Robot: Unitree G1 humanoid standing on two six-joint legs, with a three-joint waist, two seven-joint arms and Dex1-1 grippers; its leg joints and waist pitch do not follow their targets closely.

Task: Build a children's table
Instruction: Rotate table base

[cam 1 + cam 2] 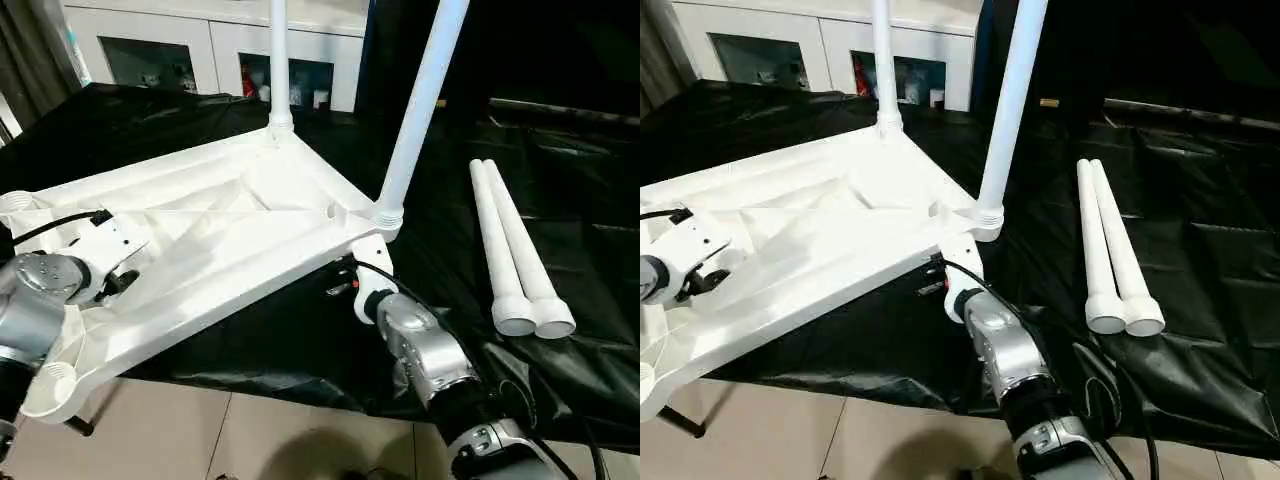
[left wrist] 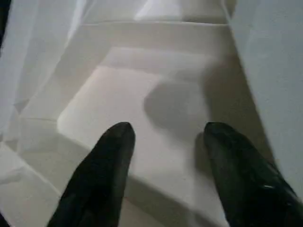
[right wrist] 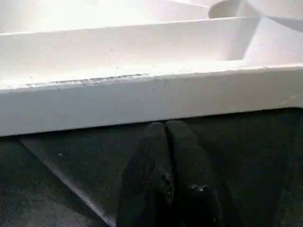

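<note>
The children's table top [image 1: 230, 230] lies upside down on black cloth, ribbed underside up. Two white legs stand upright in its sockets, one at the far corner [image 1: 278, 60] and one at the right corner [image 1: 420, 110]. Two loose legs [image 1: 510, 250] lie side by side on the cloth to the right. My left gripper [image 1: 125, 280] hovers over the underside near its left end; in the left wrist view its fingers [image 2: 118, 142] stand apart above a flat recess between ribs, so the gripper [image 2: 165, 132] is open. My right gripper [image 3: 165, 126] is shut, low on the cloth just under the top's near edge beside the right corner [image 1: 345, 285].
A white glass-door cabinet [image 1: 210, 50] stands behind the work. Black cloth [image 1: 560, 180] covers the surface and hangs wrinkled at the front. The top's near-left corner [image 1: 55, 385] juts past the cloth over the tiled floor [image 1: 250, 440].
</note>
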